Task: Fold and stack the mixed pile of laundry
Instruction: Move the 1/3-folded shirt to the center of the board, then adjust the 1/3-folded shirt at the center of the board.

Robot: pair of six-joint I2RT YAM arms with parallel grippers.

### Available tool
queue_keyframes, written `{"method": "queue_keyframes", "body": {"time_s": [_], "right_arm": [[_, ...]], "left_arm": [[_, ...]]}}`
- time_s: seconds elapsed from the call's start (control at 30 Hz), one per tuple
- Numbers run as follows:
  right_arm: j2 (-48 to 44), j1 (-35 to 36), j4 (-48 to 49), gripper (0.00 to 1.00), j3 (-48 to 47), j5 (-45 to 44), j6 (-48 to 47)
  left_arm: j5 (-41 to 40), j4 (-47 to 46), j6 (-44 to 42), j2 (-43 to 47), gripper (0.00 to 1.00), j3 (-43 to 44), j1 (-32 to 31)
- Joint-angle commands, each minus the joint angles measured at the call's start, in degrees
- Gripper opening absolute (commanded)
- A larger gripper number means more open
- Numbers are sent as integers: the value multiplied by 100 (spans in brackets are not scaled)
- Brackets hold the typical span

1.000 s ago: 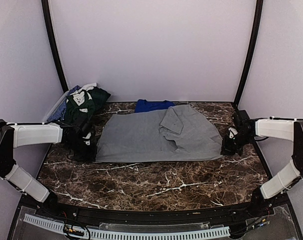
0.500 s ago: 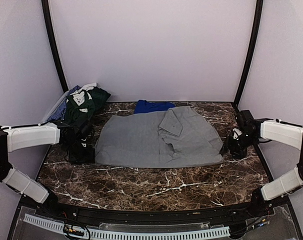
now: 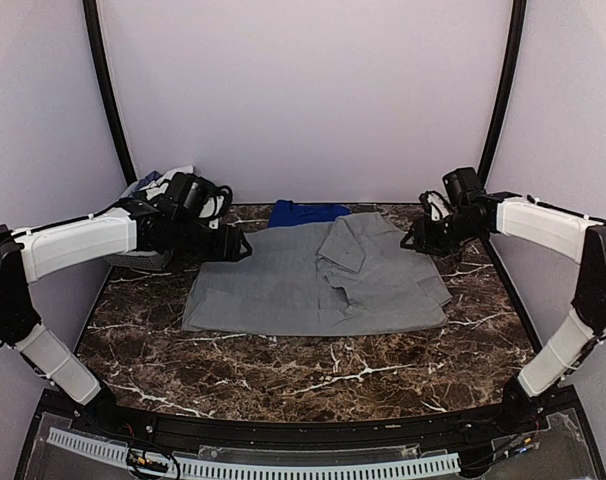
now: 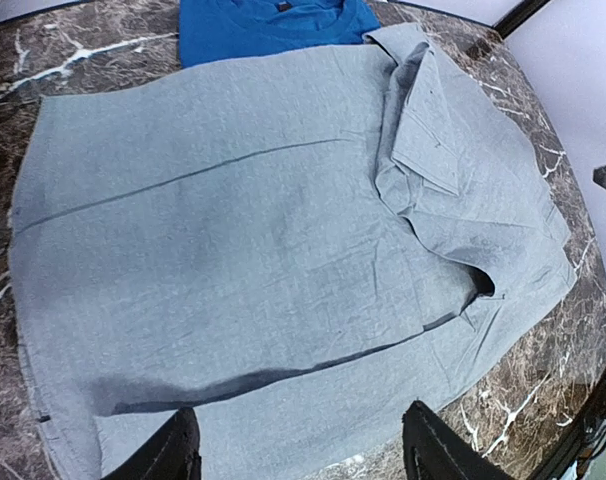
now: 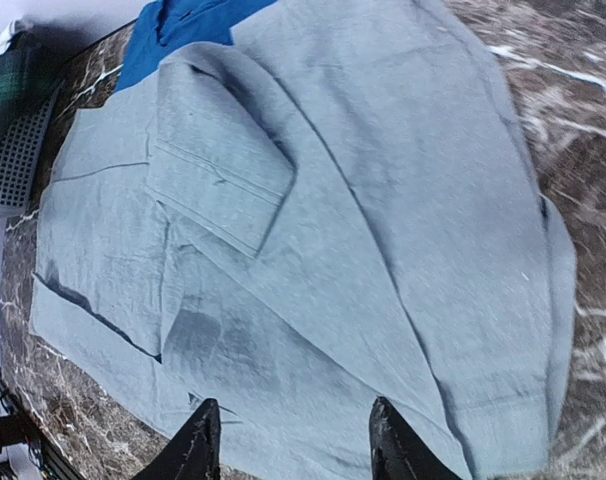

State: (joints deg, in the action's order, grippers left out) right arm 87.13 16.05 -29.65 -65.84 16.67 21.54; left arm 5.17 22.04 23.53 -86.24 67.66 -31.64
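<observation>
A light-grey polo shirt [image 3: 303, 285] lies spread flat on the marble table, its collar [image 3: 345, 243] toward the right. In the left wrist view the polo shirt [image 4: 253, 230] fills the frame, and the polo shirt [image 5: 333, 230] does the same in the right wrist view. A folded royal-blue T-shirt [image 3: 307, 211] lies behind it. My left gripper [image 3: 239, 246] hovers over the shirt's far left corner, open and empty, as the left gripper [image 4: 298, 455] shows from the wrist. My right gripper [image 3: 415, 241] hangs open over the far right corner, the right gripper [image 5: 293, 445] holding nothing. My left arm hides most of the laundry pile [image 3: 153, 182].
A grey mesh basket [image 5: 18, 150] stands at the table's back left with dark-green plaid cloth [image 5: 8, 80] above it. The blue T-shirt [image 4: 268, 25] touches the polo's far edge. Black frame posts [image 3: 498, 100] rise at both back corners.
Both grippers were shut low at the polo's side edges; they have opened, let go, risen and swung back toward its far corners. The shirt's front left edge has spread a little.
</observation>
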Motion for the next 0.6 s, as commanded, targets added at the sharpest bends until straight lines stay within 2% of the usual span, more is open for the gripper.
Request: {"method": "queue_keyframes", "body": {"time_s": [0.0, 0.17, 0.33, 0.57], "right_arm": [[955, 216, 398, 46, -841, 625, -292], [2066, 635, 607, 45, -1650, 874, -159], [2770, 1058, 534, 47, -2321, 475, -260], [3463, 1783, -195, 71, -3356, -1399, -676]], "left_arm": [[505, -453, -128, -120, 68, 57, -43], [641, -619, -63, -138, 69, -85, -66], [674, -689, -37, -288, 70, -129, -79], [659, -753, 25, -378, 70, -167, -79]]}}
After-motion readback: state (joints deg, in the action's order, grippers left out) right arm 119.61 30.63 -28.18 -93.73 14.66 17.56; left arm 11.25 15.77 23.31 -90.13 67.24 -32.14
